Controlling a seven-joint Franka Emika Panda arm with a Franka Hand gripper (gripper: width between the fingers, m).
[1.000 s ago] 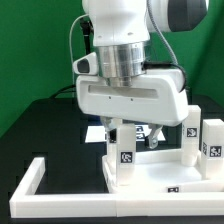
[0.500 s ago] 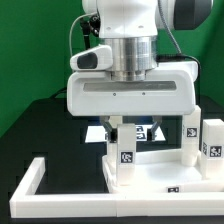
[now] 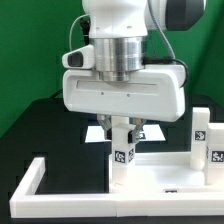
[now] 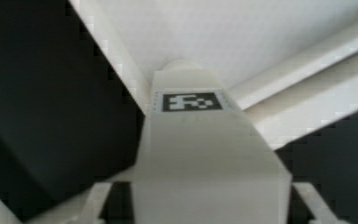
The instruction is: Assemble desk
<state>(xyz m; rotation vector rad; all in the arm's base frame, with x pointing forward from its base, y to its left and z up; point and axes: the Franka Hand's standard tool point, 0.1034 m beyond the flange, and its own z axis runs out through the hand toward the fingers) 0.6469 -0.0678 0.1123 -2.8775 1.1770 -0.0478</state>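
A: Item one, exterior view's left?
B: Border rail, white, lying flat on the black table.
A: Centre?
B: Leg, long axis vertical, tagged face toward the camera, foot at the tabletop panel. Gripper fingers pinching its upper end.
A: Exterior view's right?
B: Two more upright legs on the panel.

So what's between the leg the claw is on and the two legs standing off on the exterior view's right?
Only bare tabletop panel, seen in the exterior view between the gripped leg and the two legs.
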